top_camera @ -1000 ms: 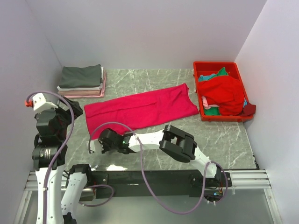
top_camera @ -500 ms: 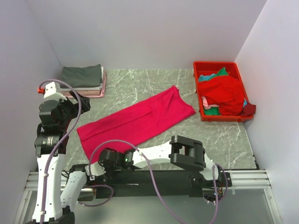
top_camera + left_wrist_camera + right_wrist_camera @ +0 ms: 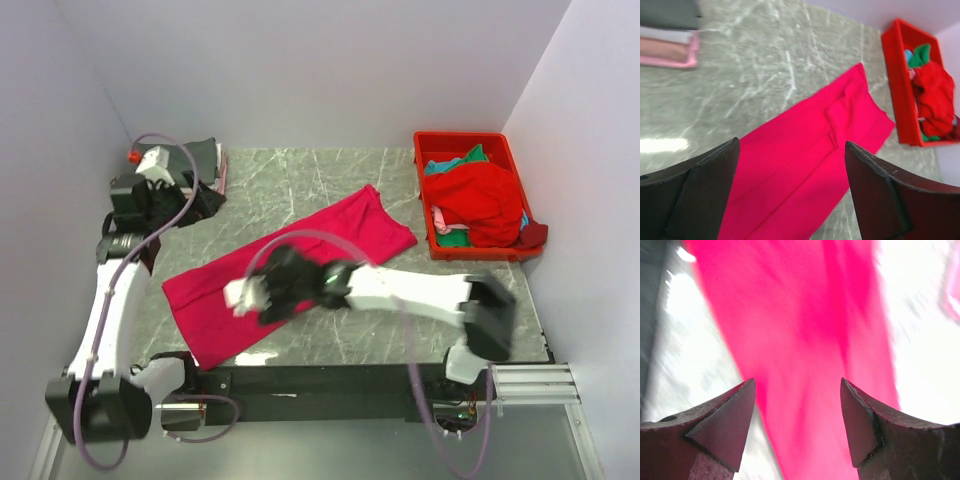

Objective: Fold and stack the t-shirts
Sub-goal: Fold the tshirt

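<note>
The left gripper (image 3: 791,145) hangs released, jaws spread on nothing, beside the folded stack of dark grey, white and pale pink t-shirts (image 3: 665,32) in the far-left corner of the grey marbled table (image 3: 300,175). The large crimson-pink cloth t-shirt (image 3: 355,228), folded to a long band, lies slantwise across the middle (near end leftward), and over it the right gripper (image 3: 797,385) stands with jaws apart, though blur hides whether its tips touch the cloth. At right, the rigid red plastic bin (image 3: 460,136) holds heaped red and teal-green shirts (image 3: 480,200).
</note>
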